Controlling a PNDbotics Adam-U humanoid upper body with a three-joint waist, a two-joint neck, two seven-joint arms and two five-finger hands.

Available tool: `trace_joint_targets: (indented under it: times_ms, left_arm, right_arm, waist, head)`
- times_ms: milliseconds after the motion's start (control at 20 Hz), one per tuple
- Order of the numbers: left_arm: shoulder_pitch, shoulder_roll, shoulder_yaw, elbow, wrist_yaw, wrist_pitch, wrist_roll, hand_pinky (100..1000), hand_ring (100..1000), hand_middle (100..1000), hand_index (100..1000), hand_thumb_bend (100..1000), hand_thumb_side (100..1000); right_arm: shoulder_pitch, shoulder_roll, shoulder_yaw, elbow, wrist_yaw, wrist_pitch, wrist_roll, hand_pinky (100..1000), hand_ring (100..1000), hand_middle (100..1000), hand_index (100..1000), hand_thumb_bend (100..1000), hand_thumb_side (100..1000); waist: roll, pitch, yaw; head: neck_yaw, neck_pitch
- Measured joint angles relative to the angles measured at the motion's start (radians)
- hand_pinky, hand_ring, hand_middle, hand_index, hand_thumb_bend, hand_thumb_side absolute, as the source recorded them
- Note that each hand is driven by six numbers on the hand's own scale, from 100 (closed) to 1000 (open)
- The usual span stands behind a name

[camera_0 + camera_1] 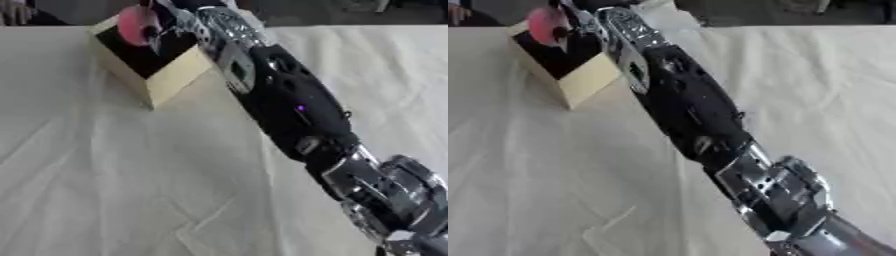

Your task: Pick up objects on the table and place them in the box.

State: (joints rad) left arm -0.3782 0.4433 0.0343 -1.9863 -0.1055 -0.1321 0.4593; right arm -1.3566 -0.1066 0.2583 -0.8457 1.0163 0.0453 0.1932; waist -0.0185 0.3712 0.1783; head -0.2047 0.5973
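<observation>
My right arm stretches from the lower right up to the top left, where my right hand (168, 24) hovers over the open box (175, 75). Its fingers are curled round a pink rounded object (134, 25), held just above the box's dark inside. The box is pale wood-coloured with a black interior and stands at the far left of the table. My left hand shows in neither view.
A white wrinkled cloth (114, 175) covers the table. My black and silver right forearm (293, 105) crosses the middle diagonally. A dark strip runs along the table's far edge.
</observation>
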Motion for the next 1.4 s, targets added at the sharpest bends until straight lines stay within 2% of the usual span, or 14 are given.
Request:
trace_joint_targets:
  times_ms: [150, 300, 400, 500, 550, 700, 750, 850, 1050, 1250, 1400]
  left_arm:
    - [0.000, -0.003, 0.000, 0.000, 0.001, 0.000, 0.000, 724, 675, 780, 877, 100, 773]
    - [0.001, -0.003, 0.000, 0.000, 0.003, 0.000, -0.001, 724, 674, 780, 877, 100, 774]
    - [0.003, -0.004, 0.000, 0.000, 0.005, 0.000, -0.001, 724, 674, 780, 877, 100, 775]
    - [0.005, -0.005, 0.000, 0.000, 0.007, 0.000, -0.001, 725, 673, 780, 878, 100, 775]
    - [0.007, -0.008, 0.000, 0.000, 0.008, 0.000, -0.001, 725, 673, 780, 878, 100, 775]
    - [0.009, -0.011, 0.000, 0.000, 0.008, 0.002, -0.003, 725, 673, 780, 879, 100, 776]
    - [0.009, -0.011, 0.000, 0.000, 0.008, 0.003, -0.003, 725, 673, 781, 879, 100, 776]
    - [0.010, -0.011, 0.000, 0.000, 0.009, 0.004, -0.004, 726, 672, 781, 879, 100, 776]
    - [0.010, -0.012, 0.000, 0.000, 0.012, 0.004, -0.004, 726, 672, 781, 879, 100, 776]
    - [0.012, -0.012, 0.000, 0.000, 0.017, 0.004, -0.004, 726, 672, 781, 879, 100, 776]
    - [0.015, -0.012, 0.000, 0.000, 0.017, 0.004, -0.005, 726, 673, 781, 879, 100, 775]
  right_arm:
    - [-0.008, 0.014, 0.000, 0.074, 0.044, -0.019, -0.028, 780, 606, 410, 690, 100, 100]
    - [-0.032, 0.024, -0.010, 0.129, 0.085, -0.011, -0.067, 783, 614, 418, 696, 100, 100]
    - [-0.039, 0.033, -0.019, 0.157, 0.111, 0.001, -0.095, 802, 657, 471, 732, 100, 100]
    - [-0.044, 0.041, -0.028, 0.178, 0.142, 0.004, -0.113, 830, 732, 576, 785, 100, 100]
    - [-0.046, 0.044, -0.032, 0.184, 0.156, 0.002, -0.116, 839, 770, 671, 840, 100, 100]
    - [-0.048, 0.053, -0.049, 0.195, 0.206, -0.005, -0.112, 852, 845, 769, 921, 100, 104]
    - [-0.048, 0.056, -0.056, 0.195, 0.221, -0.008, -0.107, 856, 858, 783, 928, 100, 153]
    - [-0.047, 0.057, -0.074, 0.195, 0.256, -0.009, -0.094, 861, 873, 804, 946, 100, 238]
    - [-0.047, 0.060, -0.104, 0.185, 0.321, -0.004, -0.057, 858, 864, 795, 939, 100, 277]
    - [-0.043, 0.076, -0.138, 0.162, 0.389, -0.018, -0.028, 853, 842, 773, 924, 100, 216]
    - [-0.038, 0.084, -0.158, 0.141, 0.418, -0.038, -0.015, 850, 832, 765, 921, 100, 219]
  waist:
    - [-0.001, 0.001, 0.001]
    - [-0.001, 0.000, 0.008]
    - [-0.002, -0.002, 0.008]
    - [-0.002, -0.002, 0.009]
    - [-0.002, -0.003, 0.009]
    - [-0.002, -0.003, 0.012]
    - [-0.002, -0.003, 0.013]
    - [-0.002, -0.002, 0.012]
    - [-0.001, -0.002, 0.012]
    - [0.000, -0.002, 0.011]
    - [0.001, -0.002, 0.006]
  head:
    - [-0.001, 0.000]
    - [-0.005, 0.000]
    - [-0.009, 0.000]
    - [-0.010, 0.000]
    - [-0.010, 0.000]
    - [-0.010, 0.000]
    - [-0.010, 0.000]
    - [-0.010, 0.001]
    - [-0.010, 0.002]
    - [-0.010, 0.008]
    - [-0.010, 0.009]
